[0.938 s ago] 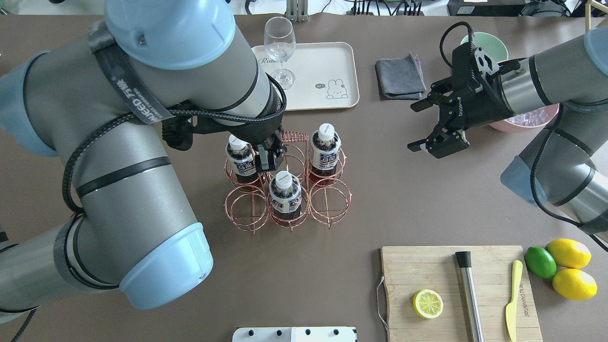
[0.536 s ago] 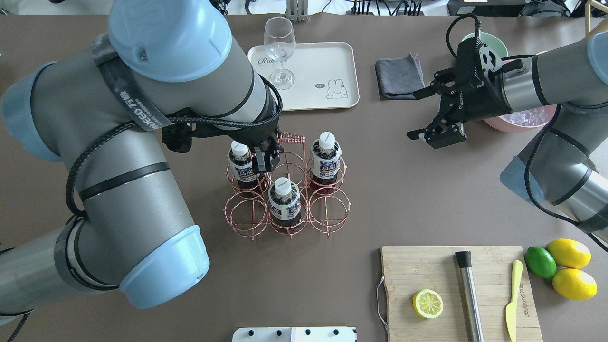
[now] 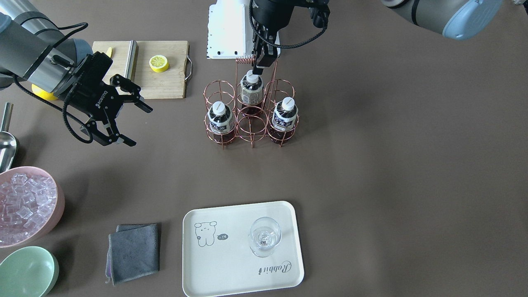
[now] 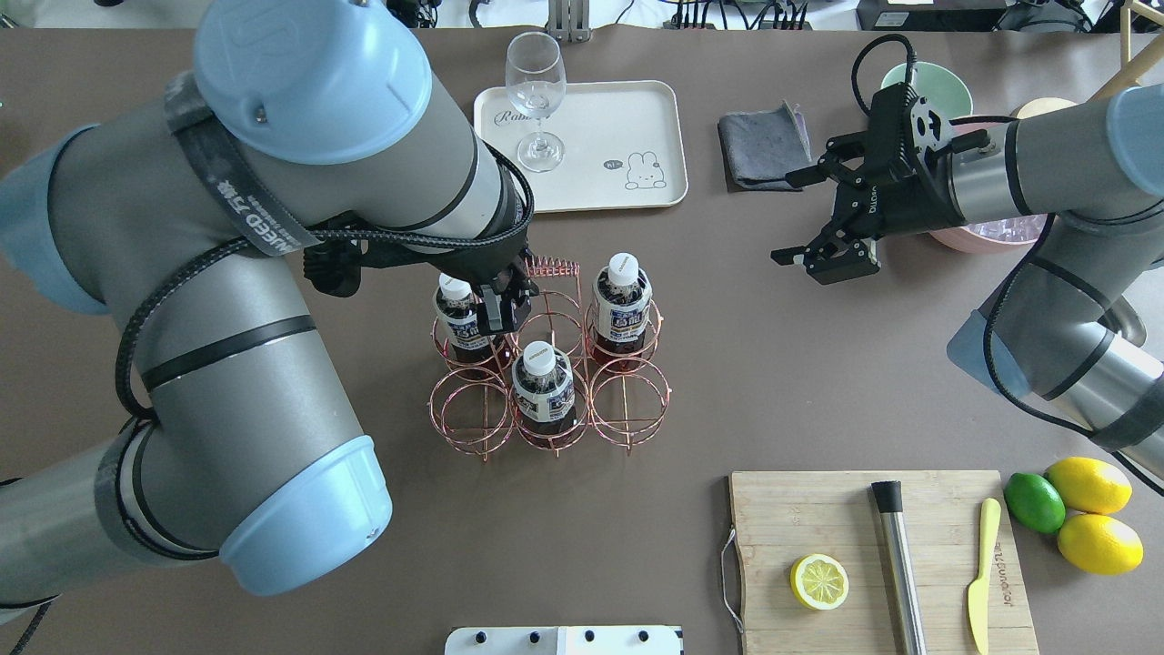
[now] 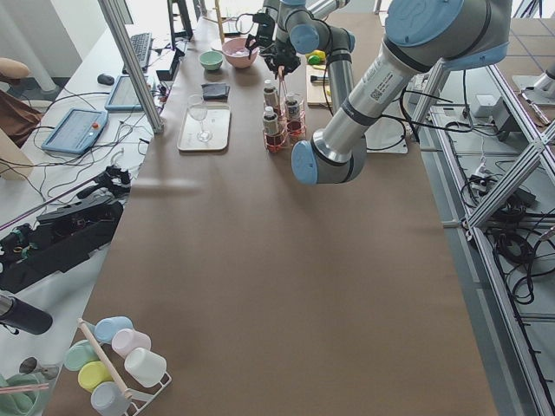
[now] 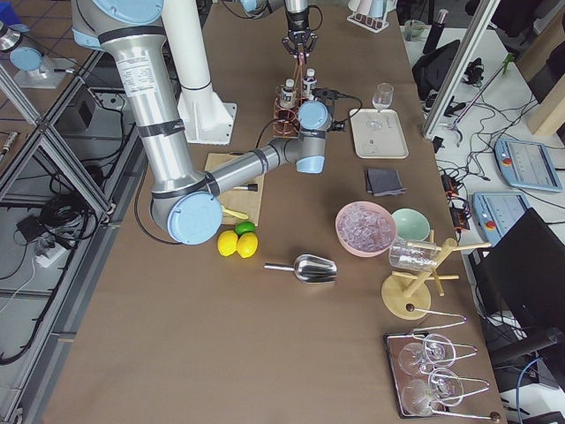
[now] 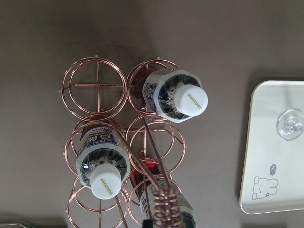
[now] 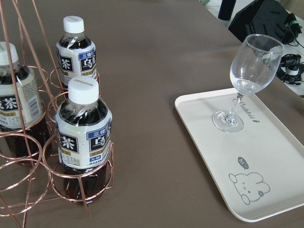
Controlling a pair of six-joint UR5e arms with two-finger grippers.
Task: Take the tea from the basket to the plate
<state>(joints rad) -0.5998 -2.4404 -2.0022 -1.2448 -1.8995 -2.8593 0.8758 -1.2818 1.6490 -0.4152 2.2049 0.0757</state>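
Your left end effector point(image 4: 499, 312) hangs over the basket point(image 4: 630, 400), at the robot's-left end of its coiled handle point(image 4: 556, 267). Its fingers look close together, but you cannot tell whether they clamp the wire. Your right end effector point(image 4: 782, 220) is spread wide in the air, well apart from the basket and near the one grey cloth point(image 4: 767, 146).

Count six cells and three tea bottles point(image 4: 544, 387): one in the middle cell of the row nearer the robot, two in the outer cells of the far row. The other three cells are open.

The one plate point(image 4: 627, 118) lies beyond the basket, with bare tabletop point(image 4: 727, 364) between them. One wine glass point(image 4: 536, 86) stands on the plate's left half; the right half carries only the printed cartoon.
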